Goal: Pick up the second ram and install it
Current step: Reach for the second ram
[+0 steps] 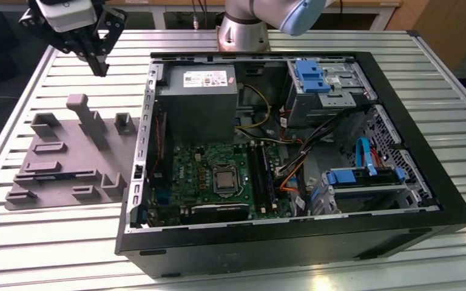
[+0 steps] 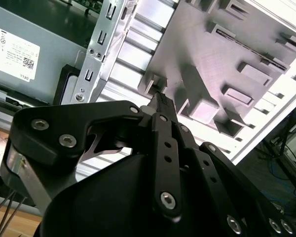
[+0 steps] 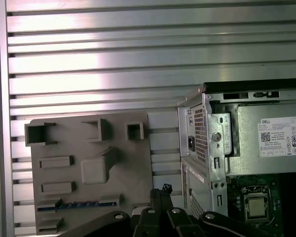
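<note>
The second ram (image 3: 79, 203) is a dark blue strip standing on edge in a slot of the grey fixture plate (image 3: 89, 148), at the plate's near end. My gripper (image 1: 99, 68) hangs high over the table's far corner at the exterior view's left, above and beyond the fixture plate (image 1: 63, 160). Its black fingers (image 2: 160, 106) are pressed together with nothing between them. In the first wrist view the gripper (image 3: 163, 191) sits between the plate and the case, apart from the ram. The motherboard's long black sockets (image 1: 261, 176) lie inside the open case.
The open computer case (image 1: 281, 242) takes up the table's middle and the exterior view's right, with a grey power supply (image 1: 196, 103), blue drive brackets (image 1: 310, 76) and loose cables inside. The arm's base (image 1: 241, 33) stands at the far edge. Several raised blocks (image 1: 83, 118) stick up from the fixture.
</note>
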{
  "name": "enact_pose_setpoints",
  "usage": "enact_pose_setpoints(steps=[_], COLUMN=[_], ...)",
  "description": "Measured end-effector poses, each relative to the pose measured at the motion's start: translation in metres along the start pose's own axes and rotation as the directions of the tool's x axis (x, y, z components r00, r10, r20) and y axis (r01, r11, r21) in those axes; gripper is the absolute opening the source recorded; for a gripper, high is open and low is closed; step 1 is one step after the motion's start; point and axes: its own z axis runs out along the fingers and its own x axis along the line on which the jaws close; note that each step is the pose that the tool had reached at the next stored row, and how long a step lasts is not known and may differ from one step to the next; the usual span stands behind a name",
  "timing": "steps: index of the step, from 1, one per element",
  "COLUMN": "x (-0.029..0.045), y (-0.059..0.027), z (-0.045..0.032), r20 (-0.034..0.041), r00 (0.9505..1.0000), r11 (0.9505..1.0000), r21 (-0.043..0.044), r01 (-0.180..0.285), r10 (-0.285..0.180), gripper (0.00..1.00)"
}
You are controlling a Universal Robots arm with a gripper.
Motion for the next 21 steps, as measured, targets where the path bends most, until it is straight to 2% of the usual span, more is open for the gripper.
enact_pose_setpoints(steps=[8, 21], x=[0.0059, 0.0069], y=[-0.0004, -0.0005], z=[0.0, -0.0001], r20=[0.0, 0.0], r00=[1.0, 1.0], r11=[1.0, 1.0], r21=[0.0, 0.0], r01=[0.0, 0.0], r10=[0.0, 0.0], gripper=[0.11, 0.11])
